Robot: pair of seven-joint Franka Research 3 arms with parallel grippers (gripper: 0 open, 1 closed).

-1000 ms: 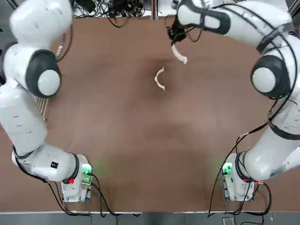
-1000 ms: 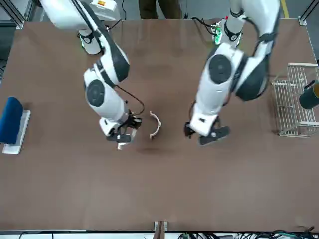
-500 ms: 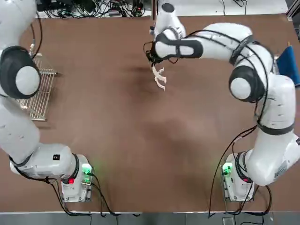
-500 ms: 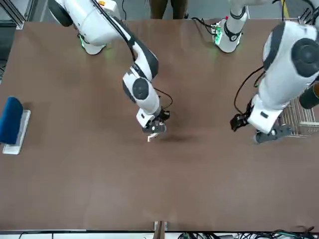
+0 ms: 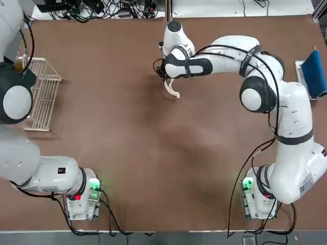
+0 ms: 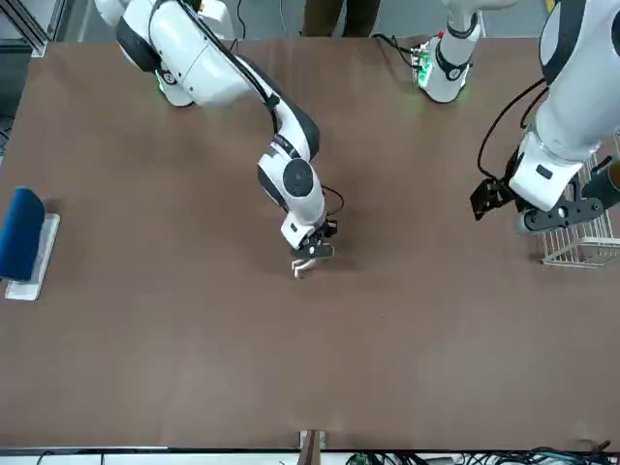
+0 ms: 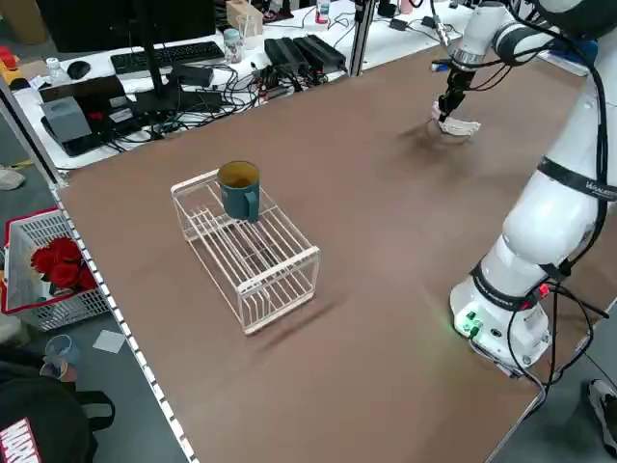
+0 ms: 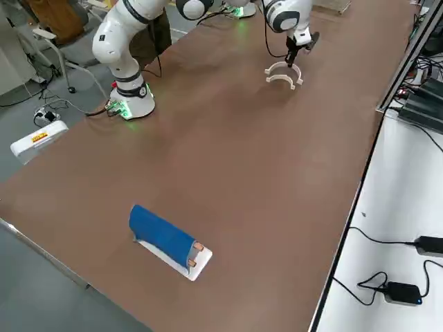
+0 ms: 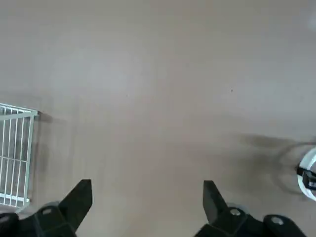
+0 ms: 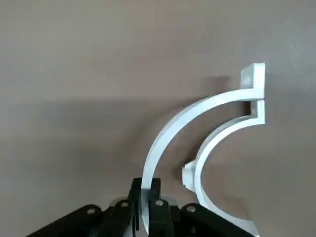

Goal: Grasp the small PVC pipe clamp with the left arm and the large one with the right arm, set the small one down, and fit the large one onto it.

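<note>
The large one [image 10: 197,112] is a white half-ring, and my right gripper [image 10: 146,200] is shut on one end of it. It curves around the outside of the small PVC pipe clamp [image 10: 213,140], which lies on the brown table; their flared ends meet on one side. In the top view the two arcs [image 5: 172,91] sit at the far middle of the table under the right gripper [image 5: 166,77]. My left gripper [image 6: 539,205] hangs open and empty by the wire rack, far from both clamps.
A wire rack [image 7: 246,246] holding a teal mug [image 7: 239,188] stands on the robot's left side. A blue object on a white base [image 6: 24,237] lies near the table's right edge. Cables and equipment line the table's far edge.
My right arm carried the large clamp left and nearer, bringing it down around the small clamp. My left arm drew back toward the wire rack with its fingers open.
</note>
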